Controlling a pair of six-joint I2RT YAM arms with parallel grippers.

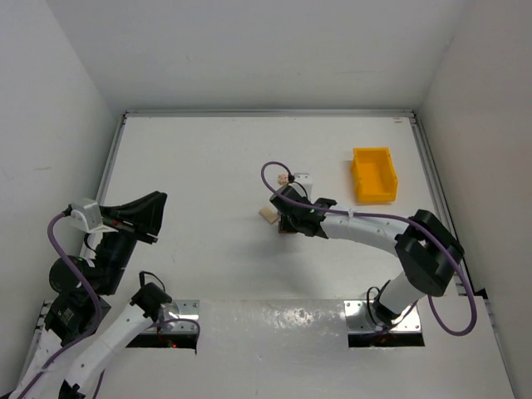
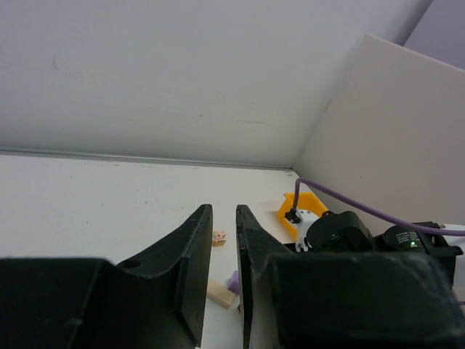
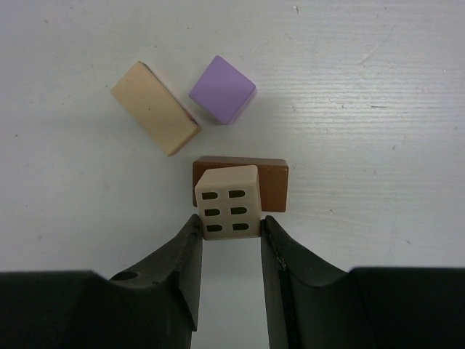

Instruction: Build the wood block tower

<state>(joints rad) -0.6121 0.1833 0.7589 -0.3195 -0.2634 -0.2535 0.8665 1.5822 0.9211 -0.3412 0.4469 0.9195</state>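
In the right wrist view my right gripper [image 3: 229, 225] is shut on a light tan block with dark window slots [image 3: 227, 203]. The block sits over the left part of a flat dark brown block [image 3: 275, 183] on the table. A purple cube [image 3: 222, 89] and a plain light tan block [image 3: 155, 107] lie just beyond. In the top view the right gripper [image 1: 281, 218] is at mid-table, and a small pinkish-tan block [image 1: 284, 179] lies behind it. My left gripper [image 1: 158, 216] is raised at the left, its jaws nearly together and empty [image 2: 223, 214].
A yellow plastic bin [image 1: 373, 174] stands at the back right, also seen in the left wrist view [image 2: 299, 211]. White walls enclose the table on the left, back and right. The right arm [image 1: 374, 229] reaches across from the right.
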